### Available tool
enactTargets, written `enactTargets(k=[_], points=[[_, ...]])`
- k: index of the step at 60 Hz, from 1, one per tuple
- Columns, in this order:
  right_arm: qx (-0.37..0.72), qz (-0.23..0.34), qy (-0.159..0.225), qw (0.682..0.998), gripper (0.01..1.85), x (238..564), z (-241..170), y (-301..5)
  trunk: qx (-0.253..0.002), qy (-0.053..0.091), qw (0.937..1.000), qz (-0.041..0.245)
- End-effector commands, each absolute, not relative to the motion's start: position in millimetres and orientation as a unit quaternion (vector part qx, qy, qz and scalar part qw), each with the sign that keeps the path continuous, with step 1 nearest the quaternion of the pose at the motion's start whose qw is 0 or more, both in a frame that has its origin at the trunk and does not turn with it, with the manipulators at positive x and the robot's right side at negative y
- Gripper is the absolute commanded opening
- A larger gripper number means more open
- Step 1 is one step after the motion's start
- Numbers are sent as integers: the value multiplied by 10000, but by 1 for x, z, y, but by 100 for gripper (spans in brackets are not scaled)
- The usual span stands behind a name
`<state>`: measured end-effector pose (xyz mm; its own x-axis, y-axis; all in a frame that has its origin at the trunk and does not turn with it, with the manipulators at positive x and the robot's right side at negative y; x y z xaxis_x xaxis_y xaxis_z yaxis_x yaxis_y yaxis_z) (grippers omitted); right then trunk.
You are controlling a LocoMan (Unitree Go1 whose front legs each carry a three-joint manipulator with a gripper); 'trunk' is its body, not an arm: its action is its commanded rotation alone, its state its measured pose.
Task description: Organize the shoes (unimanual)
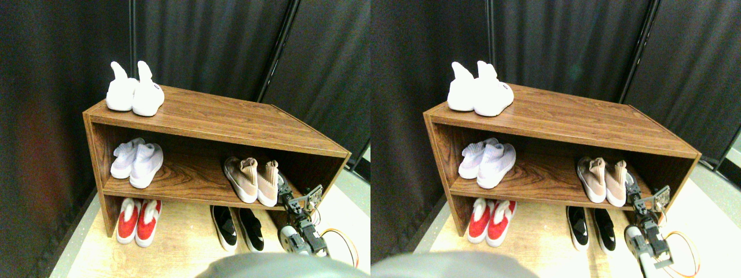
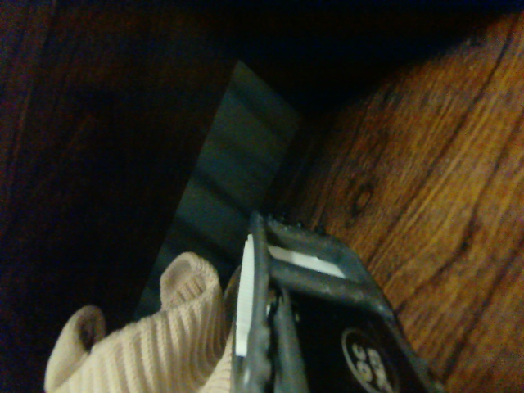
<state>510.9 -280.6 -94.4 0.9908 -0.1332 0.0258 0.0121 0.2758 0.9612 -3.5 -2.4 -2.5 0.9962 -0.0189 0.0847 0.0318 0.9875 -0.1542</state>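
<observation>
In the wide view you see a brown wooden shoe rack standing on a pale wood-pattern floor, with dark curtains behind it and on the left. On the top board, at the left end, stands a white high-cuff pair. On the middle shelf a pale whitish pair lies at the left, and the beige shoes with white soles lie at the right, side by side and touching. On the floor under the shelf you find a red-and-white pair at the left and the black shoes with white soles more to the right. Your right pincer is at the right end of the middle shelf, just beside the outer beige shoe. An orange cable curls on the floor near the arm.

In the wrist view you look into the dark inside of the rack: the brown wood grain of a board fills one side, and a grey strip of curtain shows through a gap. The ribbed beige cuff of a shoe lies right against the dark frame of the pincer. I cannot tell how far the pincer is open, or whether it has hold of the shoe.
</observation>
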Motion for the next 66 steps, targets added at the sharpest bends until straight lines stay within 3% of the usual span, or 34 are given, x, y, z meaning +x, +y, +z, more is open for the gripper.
enactTargets(k=[1,12,21,28,35,51,52,66], points=[[6032,-384,-513,7950,6,509,-94,-276,-825,-322,9961,-54],[5836,-454,-615,8085,6,511,-95,-283,-825,-322,9961,-54],[5939,-400,-645,8009,6,509,-90,-293,-825,-322,9961,-54],[5831,-476,-894,8061,6,503,-83,-297,-753,-344,9965,-135],[5643,-128,-1047,8188,6,493,-70,-307,-712,-376,9965,-215],[5520,-5,-1269,8241,6,465,-48,-317,-675,-383,9966,-272],[5497,59,-1275,8256,6,462,-47,-317,-630,-361,9967,-366],[5445,603,-1279,8268,6,428,-40,-308,-603,-247,9971,-397]])
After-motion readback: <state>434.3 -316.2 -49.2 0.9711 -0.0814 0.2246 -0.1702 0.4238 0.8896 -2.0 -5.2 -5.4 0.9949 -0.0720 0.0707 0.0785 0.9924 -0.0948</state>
